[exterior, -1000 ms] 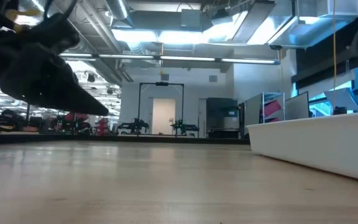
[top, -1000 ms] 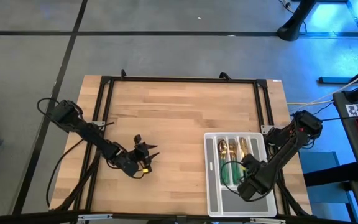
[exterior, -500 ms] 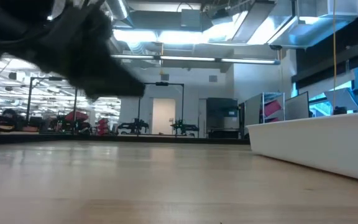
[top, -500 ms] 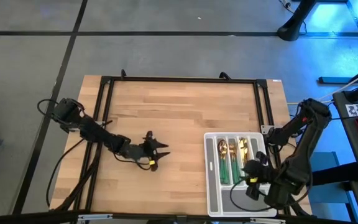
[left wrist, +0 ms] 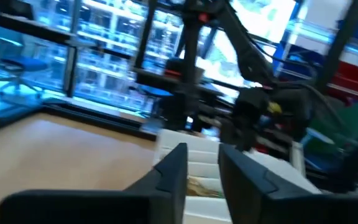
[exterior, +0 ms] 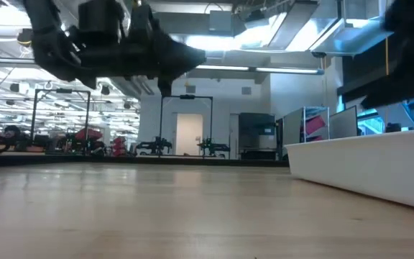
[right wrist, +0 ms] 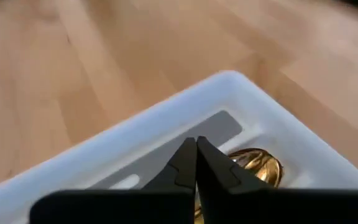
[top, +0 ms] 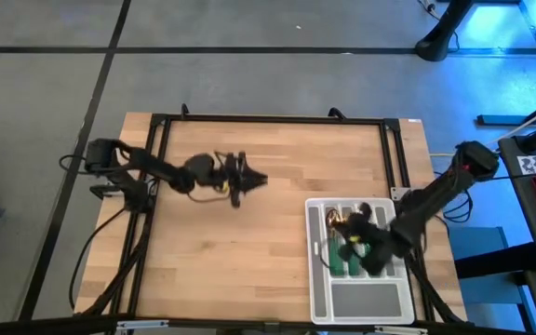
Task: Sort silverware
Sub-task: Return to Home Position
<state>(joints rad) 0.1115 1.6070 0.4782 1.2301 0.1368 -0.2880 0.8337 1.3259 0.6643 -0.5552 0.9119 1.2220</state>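
Left hand [left wrist: 202,149] swung outward, spread; right wrist view shows right hand [right wrist: 196,140] pressed together

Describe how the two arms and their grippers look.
Both are slim, matt black, jointed arms. The left arm carries a small yellow tag near its wrist and trails black cables by its base; the right arm is equally dark. The left gripper has two flat, angular black fingers; those of the right gripper taper to points.

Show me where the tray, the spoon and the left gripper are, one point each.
tray [top: 359,300]: high view, bare floor of its wide end compartment.
spoon [right wrist: 263,165]: right wrist view, its gold bowl.
left gripper [left wrist: 202,150]: left wrist view, midway between its open jaws.
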